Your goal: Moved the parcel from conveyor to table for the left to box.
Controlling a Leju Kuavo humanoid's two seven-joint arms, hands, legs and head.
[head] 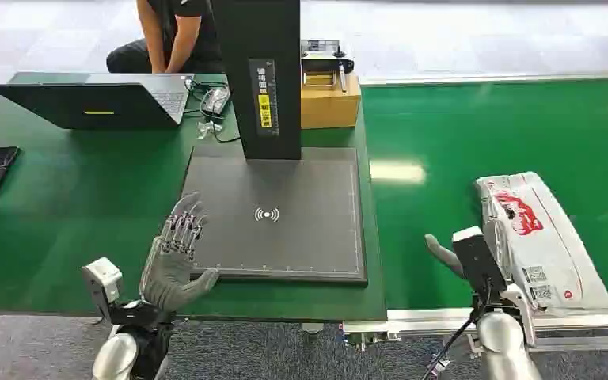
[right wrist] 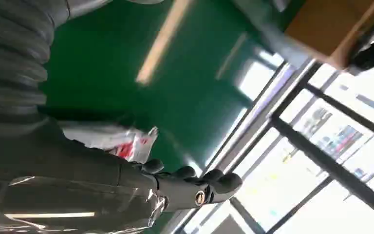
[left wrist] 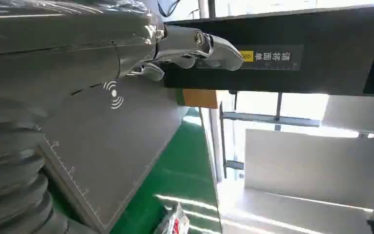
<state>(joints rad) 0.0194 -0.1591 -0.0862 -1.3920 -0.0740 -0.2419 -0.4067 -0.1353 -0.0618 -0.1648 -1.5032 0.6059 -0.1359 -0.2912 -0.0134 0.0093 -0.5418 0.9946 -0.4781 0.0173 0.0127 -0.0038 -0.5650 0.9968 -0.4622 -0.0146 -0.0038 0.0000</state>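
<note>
The green conveyor (head: pixel 507 134) runs along the right of my worktop (head: pixel 71 206), and I will place everything by the dark scanner plate (head: pixel 277 210) that lies on the worktop's right part, against the belt. A black post (head: pixel 257 75) stands at the plate's far edge, with a yellow-and-white label strip down its front. Beyond the plate, left of the post, an open laptop (head: pixel 95 101) sits on the worktop, and a person (head: pixel 166 36) sits behind it. Right of the post, at the plate's far right corner, stands a cardboard box (head: pixel 330 99) with small items on top; I cannot tell what they are.

The parcel (head: pixel 538 237), a white bag with red print and labels, lies on the belt well to the right of the plate, near the belt's near edge.

My left hand (head: pixel 176 257) is over the plate's near left corner, fingers (head: pixel 184 226) straight and spread apart, thumb out toward the plate; it holds nothing. In the left wrist view the fingertips (left wrist: pixel 214 48) reach toward the post.

My right hand (head: pixel 475 261) is at the parcel's left edge, on the side toward the plate, thumb out toward the plate. It does not grip the bag.
</note>
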